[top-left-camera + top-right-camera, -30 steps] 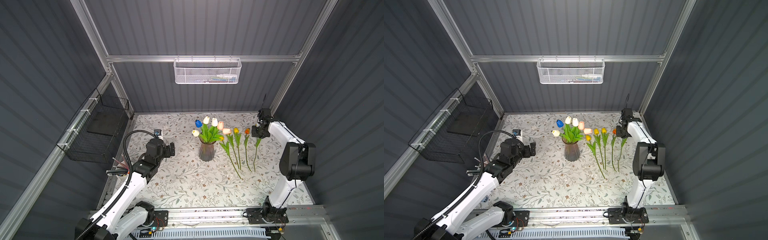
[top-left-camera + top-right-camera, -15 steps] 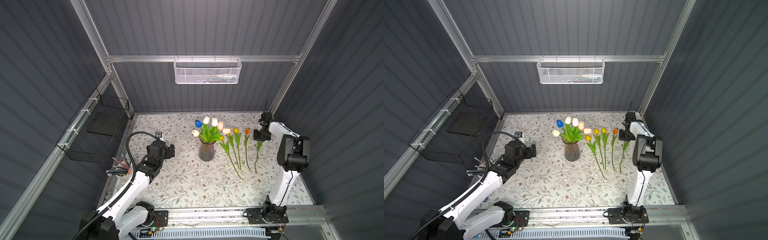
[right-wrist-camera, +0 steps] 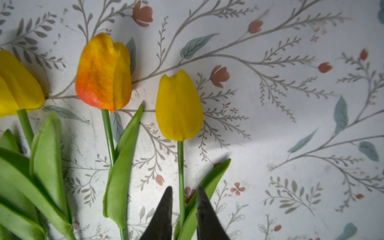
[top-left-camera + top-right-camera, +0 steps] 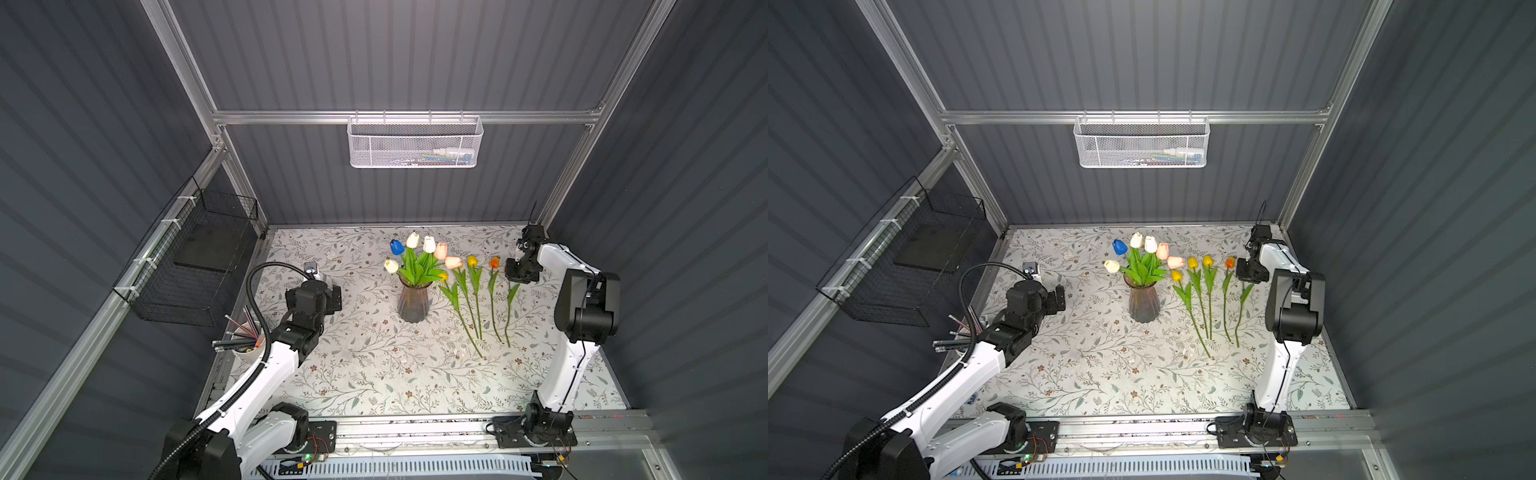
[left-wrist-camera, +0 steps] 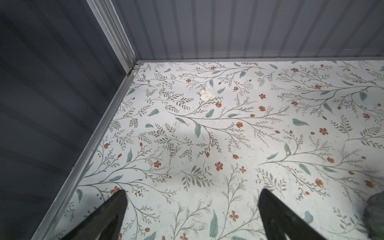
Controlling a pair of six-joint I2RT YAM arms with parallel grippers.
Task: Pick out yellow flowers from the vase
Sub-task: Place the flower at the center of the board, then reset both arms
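The dark ribbed vase (image 4: 412, 305) (image 4: 1144, 305) stands mid-table with blue, white and pink tulips in it. Several yellow flowers (image 4: 472, 260) (image 4: 1192, 262) lie side by side on the table to its right, one of them orange-tinged (image 4: 1229, 262) (image 3: 104, 72). My right gripper (image 4: 517, 276) (image 4: 1250, 276) (image 3: 184, 188) is low over the rightmost one and hides its head in both top views. Its jaws stand slightly open astride the green stem below the yellow head (image 3: 178, 106), which rests on the table. My left gripper (image 4: 332, 297) (image 4: 1059, 299) (image 5: 192, 191) is wide open and empty, left of the vase.
A white mesh basket (image 4: 415, 143) hangs on the back wall and a black wire basket (image 4: 195, 266) on the left wall. A cup of pencils (image 4: 245, 345) stands at the table's left edge. A small white scrap (image 5: 206, 93) lies near the back left corner.
My right gripper has come down a little toward the table with the last yellow tulip, and its jaws have parted from the stem. The left gripper has barely moved.
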